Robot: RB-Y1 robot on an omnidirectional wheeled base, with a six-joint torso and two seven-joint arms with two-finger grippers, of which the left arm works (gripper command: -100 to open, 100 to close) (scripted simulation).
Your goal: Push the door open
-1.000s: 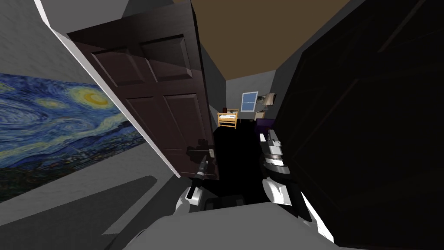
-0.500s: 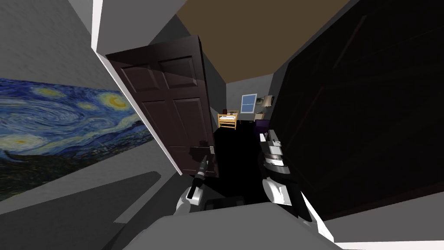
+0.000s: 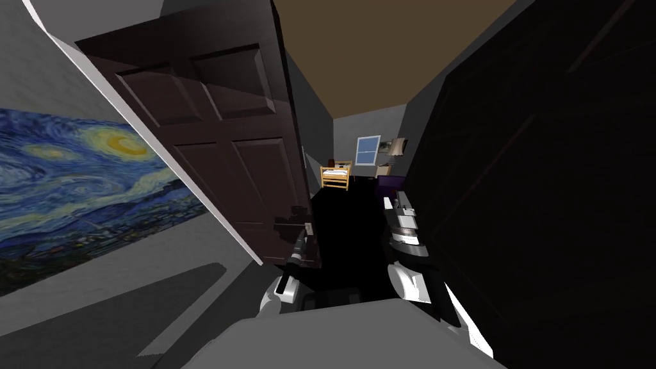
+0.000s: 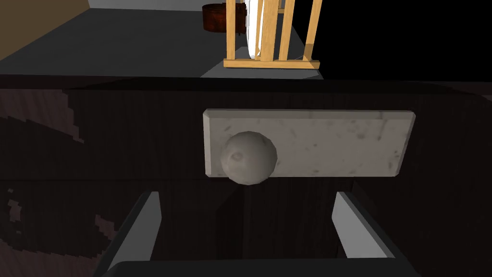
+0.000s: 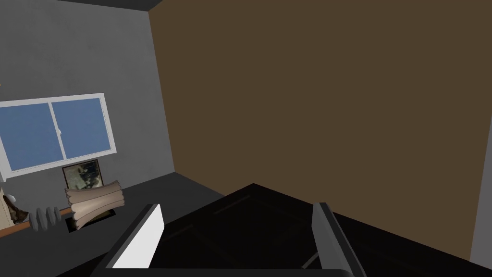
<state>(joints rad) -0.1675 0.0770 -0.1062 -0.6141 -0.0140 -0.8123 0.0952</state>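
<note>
- The dark brown door (image 3: 218, 160) fills the upper left and middle of the head view. It stands part way open. Past its free edge, a wooden cot (image 3: 336, 176) shows far off in the next room.
- The left end effector (image 4: 246, 197) is at the door's free edge, low in the middle of the head view. Its two fingers are apart and hold nothing.
- The round grey knob (image 4: 248, 157) sits on a pale plate (image 4: 336, 142), just ahead of the gap between the fingers. I cannot tell if the fingertips touch the door.
- This looks like the pushing step, so there is no need to grab the knob.
- Push on the flat door next to the knob. That spot is far from the hinges, so the door should swing easily.
- Push slow and steady, and roll forward with the arm so it does not stretch too far.
- Keep the fingers off the round knob, or they may slip.
- The right end effector (image 3: 400, 205) waits right of the middle, fingers apart and empty.
</note>
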